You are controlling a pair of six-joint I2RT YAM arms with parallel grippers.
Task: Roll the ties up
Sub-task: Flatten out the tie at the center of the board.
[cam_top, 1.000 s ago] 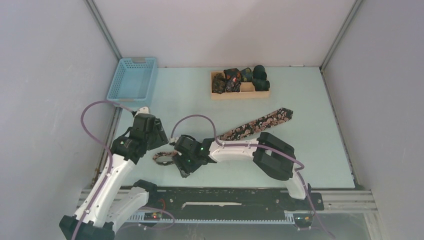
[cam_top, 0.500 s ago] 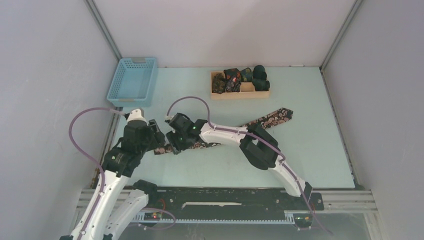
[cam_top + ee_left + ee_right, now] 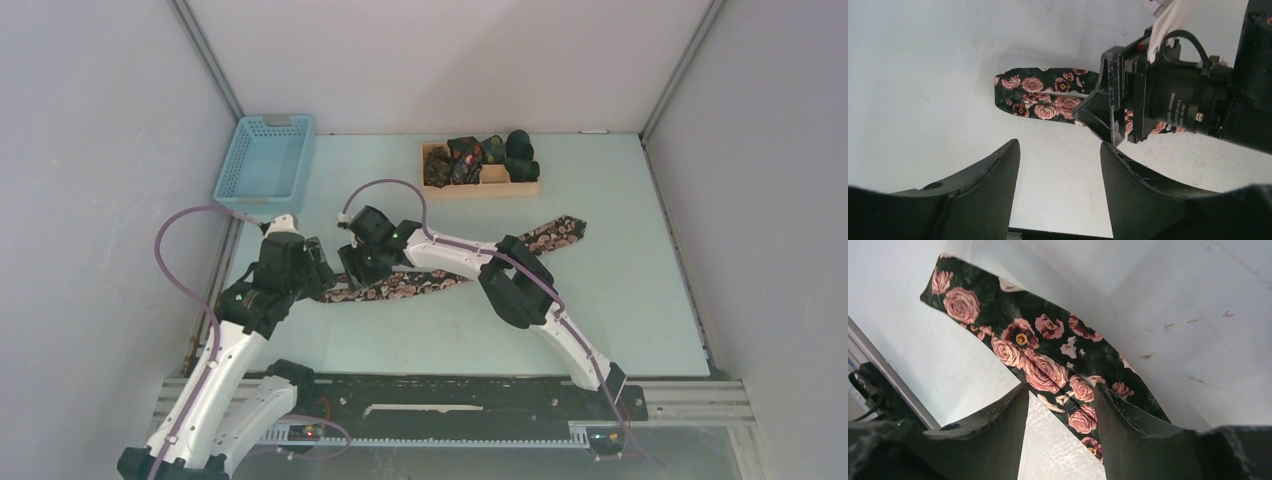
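My left jaws stand open and empty; the long tie (image 3: pixel 1040 95) ends just ahead of them, flat on the worktop (image 3: pixel 923 75). My right jaws are open too, tips down over the tie, which runs across under their gap, not clamped. The rolled ties (image 3: pixel 465 155) sit in a tray (image 3: pixel 490 187) far beyond both.

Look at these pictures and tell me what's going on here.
Two robot arms are working on a long rose-patterned tie that lies flat on the table, not yet rolled. The right pincer is down over the tie near its narrow end, jaws apart. The left pincer hovers open just short of that end, holding nothing. Rolled ties sit in a wooden tray at the back.
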